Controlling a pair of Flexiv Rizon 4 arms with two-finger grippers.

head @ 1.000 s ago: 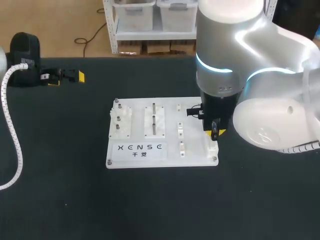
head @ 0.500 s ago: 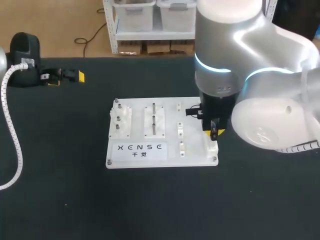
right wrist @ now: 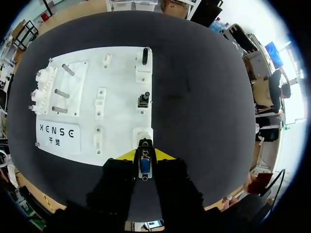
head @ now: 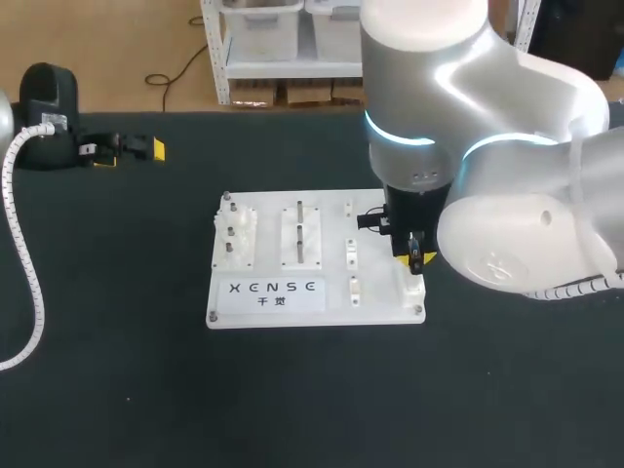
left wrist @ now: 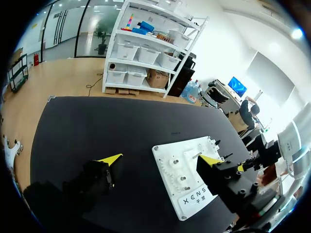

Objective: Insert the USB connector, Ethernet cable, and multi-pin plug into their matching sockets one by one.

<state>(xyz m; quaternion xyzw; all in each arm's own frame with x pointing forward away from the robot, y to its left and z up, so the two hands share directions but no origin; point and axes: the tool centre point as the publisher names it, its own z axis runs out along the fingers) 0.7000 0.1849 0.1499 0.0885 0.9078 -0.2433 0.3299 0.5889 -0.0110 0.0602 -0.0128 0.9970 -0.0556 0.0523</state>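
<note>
Plug: multi-pin plug clamped in right gripper, right of frame centre, at socket on board.
Change: leftward shift of right arm; likely aligning, not inserted.
Left gripper: fingers apart, upper left.

A blue-faced metal multi-pin plug is sitting clamped in the right gripper, hovering just short of the white socket at the lower-right corner of the white board lying flat mid-frame.

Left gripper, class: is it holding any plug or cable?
No: in the left wrist view the left gripper stands wide open, nothing between its yellow tips, only the table and white board beyond.
</note>
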